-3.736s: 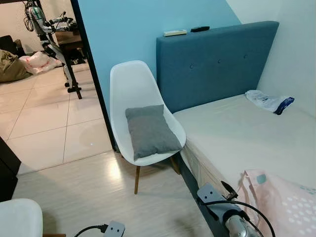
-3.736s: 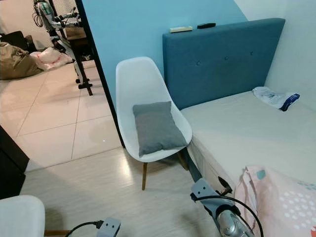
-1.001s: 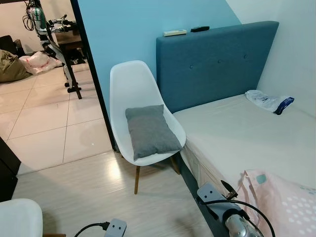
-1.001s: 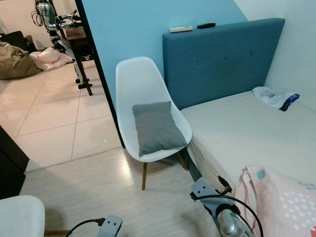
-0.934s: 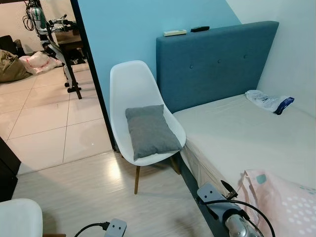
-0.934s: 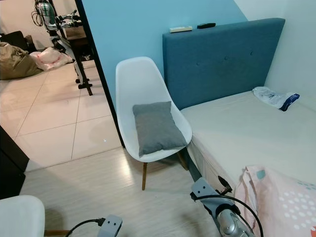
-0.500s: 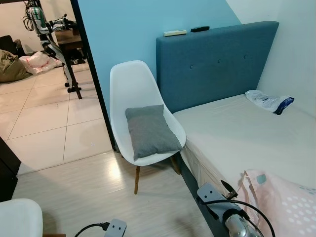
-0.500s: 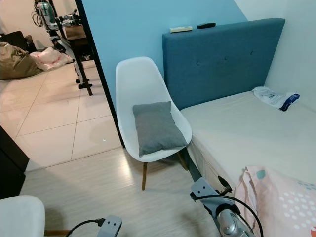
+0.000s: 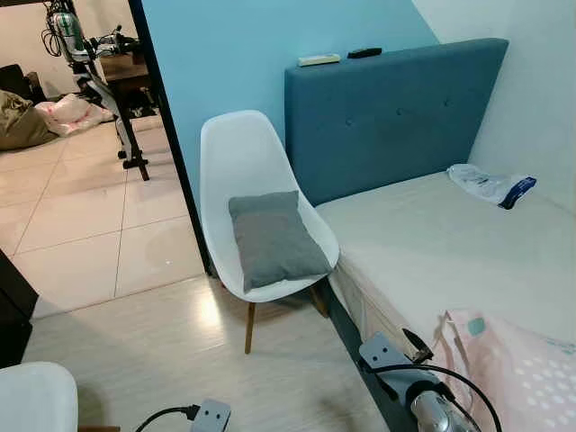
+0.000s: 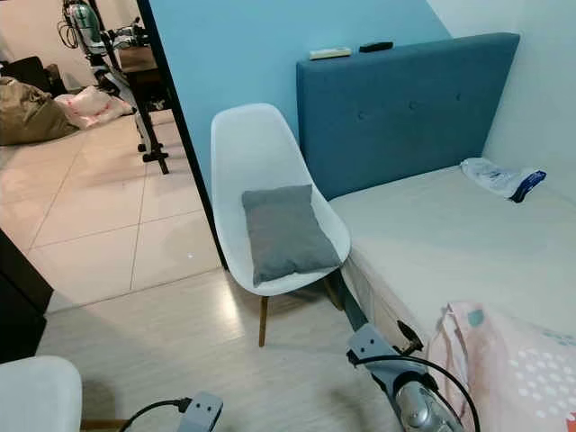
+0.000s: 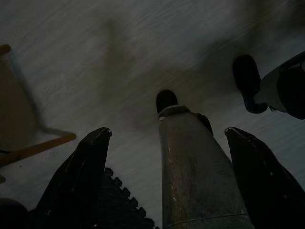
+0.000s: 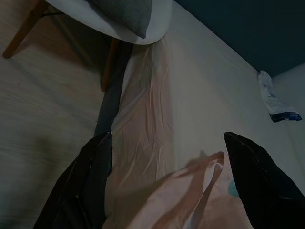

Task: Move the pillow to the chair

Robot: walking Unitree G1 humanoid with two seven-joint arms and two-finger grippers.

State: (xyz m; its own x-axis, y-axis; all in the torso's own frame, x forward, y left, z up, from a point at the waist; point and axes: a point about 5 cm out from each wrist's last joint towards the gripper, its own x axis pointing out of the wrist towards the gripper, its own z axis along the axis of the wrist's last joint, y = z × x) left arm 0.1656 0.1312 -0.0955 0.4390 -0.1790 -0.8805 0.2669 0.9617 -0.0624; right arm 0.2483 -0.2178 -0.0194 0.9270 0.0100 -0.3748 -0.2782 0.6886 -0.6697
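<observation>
Both end effectors are just hanging low with nothing in them. The left end effector (image 11: pixel 167 143) has its two black fingers spread wide apart over the pale wood floor (image 9: pixel 180 351), with what looks like the robot's own leg between them in the dim wrist view. The right end effector (image 12: pixel 167 157) is also spread wide, not touching anything, hanging by the edge of the bed (image 9: pixel 432 243) with a pink dotted cloth (image 9: pixel 513 369) just below it. In the head views the silver right arm (image 9: pixel 423 405) pokes in at the bottom, the left arm (image 9: pixel 209 418) barely.

Compared with the earlier frames, basically nothing has moved: pillow, chair and arms are in the same spots, and the camera hasn't shifted either.

The grey pillow (image 9: pixel 273 238) is already lying on the seat of the white chair (image 9: pixel 241 153), leaning up a bit against the backrest. That chair stands right beside the bed, against the blue wall (image 9: pixel 234 45).

Count-wise: one grey pillow, one white chair with wooden legs plus the corner of a second white chair (image 9: pixel 36 396), one blue headboard (image 9: pixel 396 108) with two small remotes (image 9: pixel 319 60) on top, and one plastic package (image 9: pixel 490 185) on the mattress.
</observation>
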